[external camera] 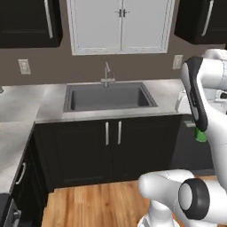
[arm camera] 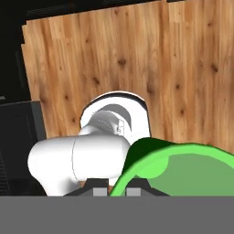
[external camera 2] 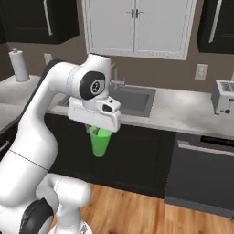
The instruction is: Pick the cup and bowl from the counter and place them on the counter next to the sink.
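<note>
My gripper is shut on the rim of the bright green cup, which hangs upright in the air in front of the black cabinets, below counter height. In the hand view the cup fills the lower right, its rim pinched at my gripper. A sliver of the cup peeks out behind my arm in the left base view. The dark grey sink lies in the white marble counter, behind and above the cup. The bowl is out of view.
A chrome faucet stands behind the sink. A toaster sits on the counter at the right, above a dishwasher. A paper towel roll stands at the far left. Wood floor lies below the hand.
</note>
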Robot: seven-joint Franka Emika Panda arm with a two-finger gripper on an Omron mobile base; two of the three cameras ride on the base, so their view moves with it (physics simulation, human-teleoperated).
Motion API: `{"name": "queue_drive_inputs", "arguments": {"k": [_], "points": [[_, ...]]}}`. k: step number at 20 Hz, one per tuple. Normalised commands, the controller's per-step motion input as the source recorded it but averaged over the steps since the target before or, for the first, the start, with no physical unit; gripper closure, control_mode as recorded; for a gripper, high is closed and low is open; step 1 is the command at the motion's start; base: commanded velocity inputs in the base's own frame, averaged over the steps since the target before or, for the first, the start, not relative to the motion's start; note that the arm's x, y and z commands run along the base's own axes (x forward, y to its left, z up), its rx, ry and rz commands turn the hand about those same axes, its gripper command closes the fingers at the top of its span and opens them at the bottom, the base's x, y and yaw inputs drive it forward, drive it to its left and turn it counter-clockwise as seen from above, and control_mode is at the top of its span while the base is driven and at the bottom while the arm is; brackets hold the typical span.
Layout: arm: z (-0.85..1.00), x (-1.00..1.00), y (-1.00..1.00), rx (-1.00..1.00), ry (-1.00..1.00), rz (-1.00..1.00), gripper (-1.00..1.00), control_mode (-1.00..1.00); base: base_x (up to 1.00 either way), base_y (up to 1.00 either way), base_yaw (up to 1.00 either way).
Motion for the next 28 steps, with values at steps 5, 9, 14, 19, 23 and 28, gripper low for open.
{"name": "queue_drive_inputs", "arguments": {"k": [5,9,14,19,23,28], "points": [[0.00,0.00,0.00,0.00,0.00,0.00,1.00,1.00,1.00,-0.03,0.00],[0.00,0.00,0.00,0.00,0.00,0.00,1.00,1.00,1.00,-0.09,0.00],[0.00,0.00,0.00,0.00,0.00,0.00,1.00,1.00,0.61,-0.20,-0.09],[0.00,0.00,0.00,0.00,0.00,0.00,1.00,1.00,0.37,0.00,-0.33],[0.00,0.00,0.00,0.00,0.00,0.00,1.00,1.00,0.06,-0.01,-0.14],[0.00,0.00,0.00,0.00,0.00,0.00,1.00,1.00,0.00,0.00,0.00]]}}
